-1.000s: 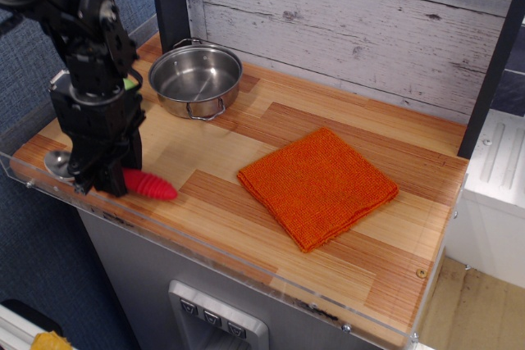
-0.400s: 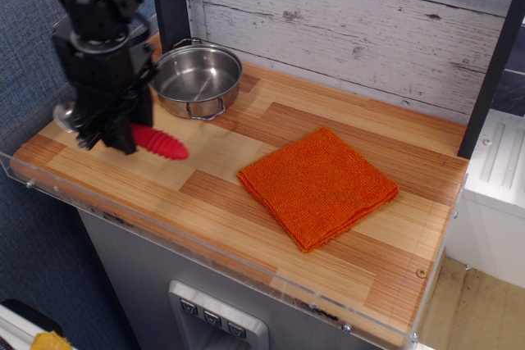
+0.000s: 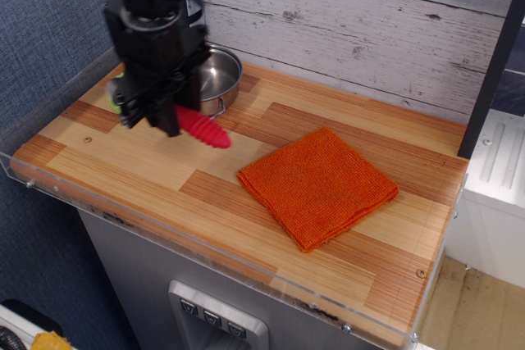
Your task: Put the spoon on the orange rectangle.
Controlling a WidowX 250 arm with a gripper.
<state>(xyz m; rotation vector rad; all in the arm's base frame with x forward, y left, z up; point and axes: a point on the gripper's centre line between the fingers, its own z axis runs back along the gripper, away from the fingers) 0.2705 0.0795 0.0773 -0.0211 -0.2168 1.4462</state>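
Observation:
My gripper (image 3: 164, 116) is shut on the spoon and holds it in the air above the left part of the wooden counter. The spoon's ribbed red handle (image 3: 205, 129) sticks out to the lower right of the fingers; its metal bowl shows partly at the left of the gripper. The orange rectangle (image 3: 318, 185), a folded knitted orange cloth, lies flat on the counter to the right, a short way from the handle's tip. Nothing lies on the cloth.
A steel pot (image 3: 215, 79) stands at the back left, partly hidden behind the gripper. A clear plastic lip (image 3: 205, 247) runs along the counter's front edge. A grey plank wall (image 3: 353, 22) rises behind, and a dark post (image 3: 492, 71) stands at the right.
The gripper has lifted the spoon off the counter's front left corner and carried it up and to the right, nearer the orange cloth.

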